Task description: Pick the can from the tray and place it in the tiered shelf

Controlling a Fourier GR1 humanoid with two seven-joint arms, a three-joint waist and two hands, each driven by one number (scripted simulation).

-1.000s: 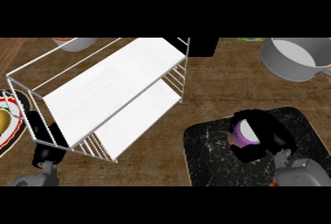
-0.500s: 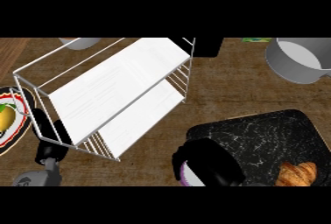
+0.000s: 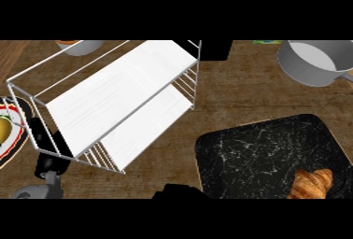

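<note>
right hand [image 3: 180,192] cut off at lower edge, can hidden

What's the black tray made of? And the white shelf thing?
The tray looks like polished black stone, maybe marble: thin white veins run across it. The tiered shelf seems to have a thin metal wire frame, pale and shiny, holding flat matte white boards; what these are made of is unclear.

Even, moderate light falls on the brown worktop [image 3: 241,102], with no single source evident. The white shelf [image 3: 117,100] boards are the brightest surfaces, nearly washed out. No shadow shows on the worktop beside the shelf's right edge. The black tray [image 3: 265,154] shows no glare.
</note>
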